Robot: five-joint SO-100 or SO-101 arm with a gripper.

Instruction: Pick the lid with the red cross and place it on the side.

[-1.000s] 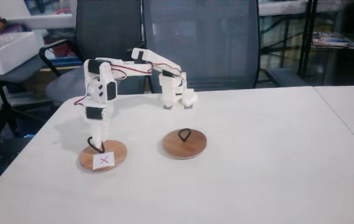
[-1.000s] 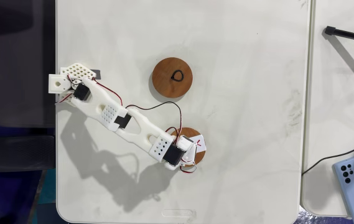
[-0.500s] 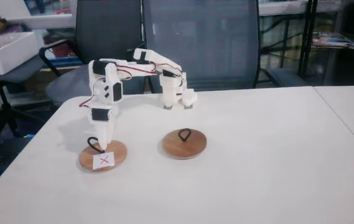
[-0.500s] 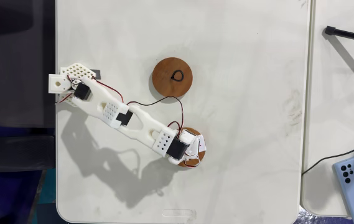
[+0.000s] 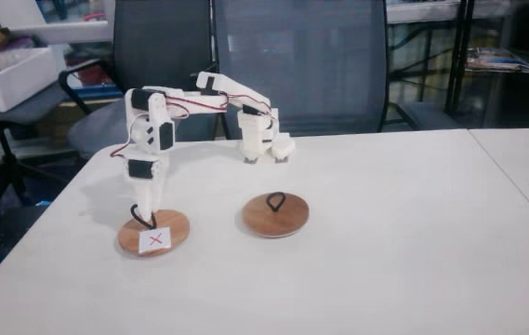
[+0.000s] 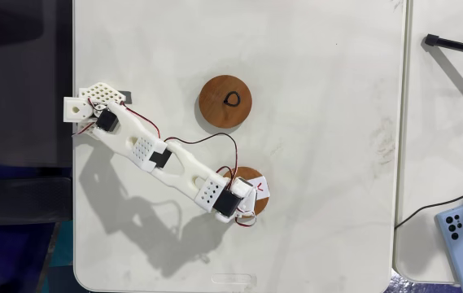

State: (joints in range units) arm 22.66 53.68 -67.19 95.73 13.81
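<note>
2 wooden lids: 1 red-cross lid (image 5: 155,234), 1 plain lid (image 5: 275,216).

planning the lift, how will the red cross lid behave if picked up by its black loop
The lid with the red cross looks like a stiff, flat wooden disc, probably light. Hung from its loop handle, which sits near the centre, it would likely stay roughly level. Lying flat, it shouldn't roll.
</note>
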